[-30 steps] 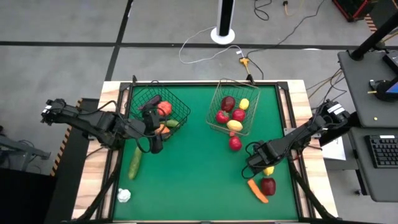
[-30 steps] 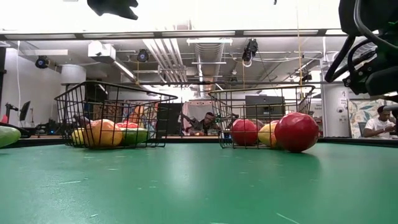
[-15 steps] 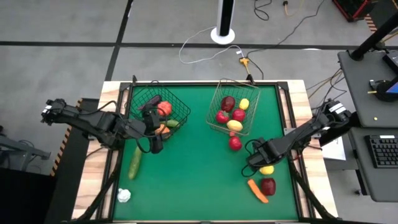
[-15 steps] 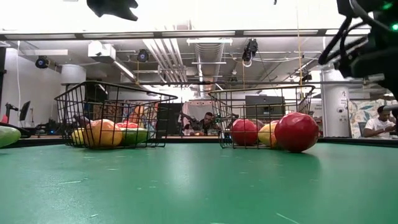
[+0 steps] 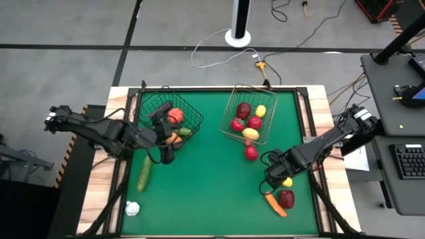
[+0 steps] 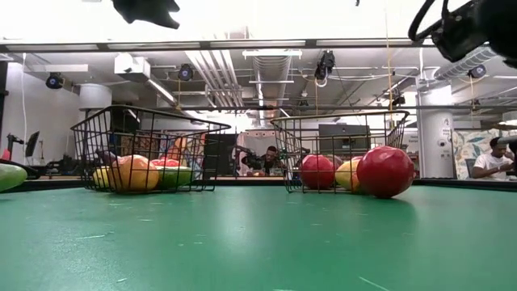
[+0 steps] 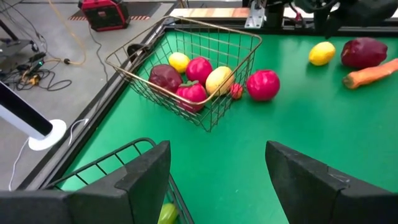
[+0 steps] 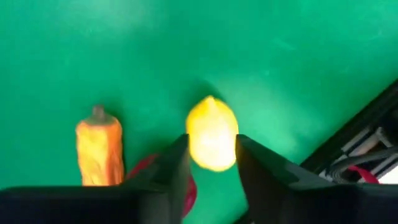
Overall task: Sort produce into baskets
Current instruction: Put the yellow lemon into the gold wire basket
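We see the right gripper (image 8: 211, 177) above the worktop (image 5: 206, 179), its fingers (image 8: 168, 174) open above a lemon (image 8: 212, 140) whose pointed end faces away from the wrist. A carrot (image 8: 98, 152) lies beside it, its long axis along the same line. The left gripper (image 7: 217, 180) waits by the dark basket (image 5: 169, 114), fingers spread.

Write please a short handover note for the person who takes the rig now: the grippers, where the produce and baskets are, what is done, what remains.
Left gripper: open, empty, beside the dark basket.
Right gripper: open, empty, above the yellow lemon.
Done: the dark basket holds several pieces; the pale basket holds red and yellow ones.
Left on the mat: red apple beside the pale basket, carrot, dark red fruit, the lemon, cucumber, white piece.
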Controlling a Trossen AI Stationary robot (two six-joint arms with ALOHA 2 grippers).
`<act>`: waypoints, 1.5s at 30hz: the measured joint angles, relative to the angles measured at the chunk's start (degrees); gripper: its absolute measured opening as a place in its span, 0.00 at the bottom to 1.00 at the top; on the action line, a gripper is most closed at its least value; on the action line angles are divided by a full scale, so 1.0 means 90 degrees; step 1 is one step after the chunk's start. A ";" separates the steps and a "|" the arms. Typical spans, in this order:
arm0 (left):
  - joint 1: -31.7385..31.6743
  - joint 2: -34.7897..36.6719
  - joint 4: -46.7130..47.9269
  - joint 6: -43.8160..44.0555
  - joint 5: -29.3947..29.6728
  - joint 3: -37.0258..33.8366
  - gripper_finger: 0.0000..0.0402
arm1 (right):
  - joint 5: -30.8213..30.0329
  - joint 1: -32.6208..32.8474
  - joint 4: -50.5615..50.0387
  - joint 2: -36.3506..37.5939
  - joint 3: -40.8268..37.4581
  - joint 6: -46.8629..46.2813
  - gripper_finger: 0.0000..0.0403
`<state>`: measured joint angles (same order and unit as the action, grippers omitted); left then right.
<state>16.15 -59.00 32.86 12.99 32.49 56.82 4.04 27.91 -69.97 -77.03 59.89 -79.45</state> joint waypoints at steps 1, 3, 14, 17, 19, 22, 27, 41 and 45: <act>-0.0001 -0.0029 0.0004 0.0000 0.0000 0.0000 0.61 | 0.0114 0.0002 0.0022 -0.0010 -0.0045 -0.0026 0.35; 0.0000 -0.0098 0.0040 0.0000 0.0000 0.0000 0.61 | 0.0284 -0.0003 0.0031 -0.0032 -0.0172 -0.0247 0.44; 0.0001 -0.0556 0.0043 0.0017 -0.0005 -0.0002 0.61 | 0.0626 -0.0003 0.0766 -0.0172 -0.0760 -0.0431 0.77; 0.0000 -0.0646 0.0034 0.0017 -0.0005 -0.0002 0.61 | 0.0628 -0.0003 0.0863 -0.0247 -0.0865 -0.0354 0.80; 0.0001 -0.0688 0.0020 0.0017 -0.0005 -0.0002 0.61 | 0.0628 -0.0003 0.0950 -0.0306 -0.0933 -0.0326 0.80; 0.0001 -0.0727 0.0019 0.0017 -0.0005 -0.0002 0.61 | 0.0717 -0.0003 0.0994 -0.0417 -0.1052 -0.0263 0.79; 0.0001 -0.0728 0.0017 0.0017 -0.0007 -0.0002 0.61 | 0.0723 -0.0003 0.1177 -0.0503 -0.1269 -0.0165 0.72; -0.0001 -0.0726 0.0015 0.0019 -0.0007 0.0000 0.61 | 0.0700 -0.0003 0.1379 -0.0503 -0.1366 -0.0188 0.37; 0.0007 -0.0726 0.0015 0.0118 -0.0023 0.0000 0.61 | 0.0619 -0.0003 0.1243 -0.0494 -0.1366 -0.0343 0.33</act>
<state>16.22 -65.54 32.99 14.06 32.28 56.82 9.61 27.88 -58.79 -81.47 47.59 -82.54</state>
